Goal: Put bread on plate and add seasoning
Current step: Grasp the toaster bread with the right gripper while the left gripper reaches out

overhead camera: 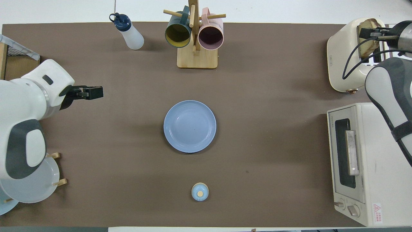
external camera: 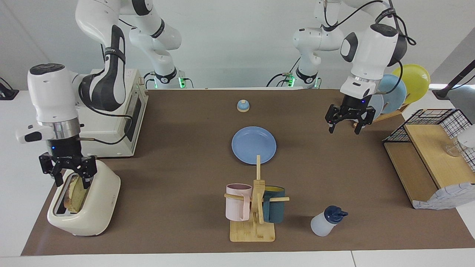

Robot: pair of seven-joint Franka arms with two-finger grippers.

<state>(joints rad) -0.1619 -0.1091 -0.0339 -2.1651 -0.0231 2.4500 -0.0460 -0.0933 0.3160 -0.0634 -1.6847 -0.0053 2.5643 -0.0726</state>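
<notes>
Tan, brown-crusted bread (external camera: 75,193) stands in the toaster (external camera: 89,207); the right claw (external camera: 70,177) straddles it, spread wide; the left claw (external camera: 346,125) hangs wide.

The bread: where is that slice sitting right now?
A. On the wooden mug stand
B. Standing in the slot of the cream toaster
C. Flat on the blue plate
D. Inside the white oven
B. The bread stands upright in the slot of the toaster, with the right gripper open just above it; the plate at mid-table has nothing on it.
</notes>
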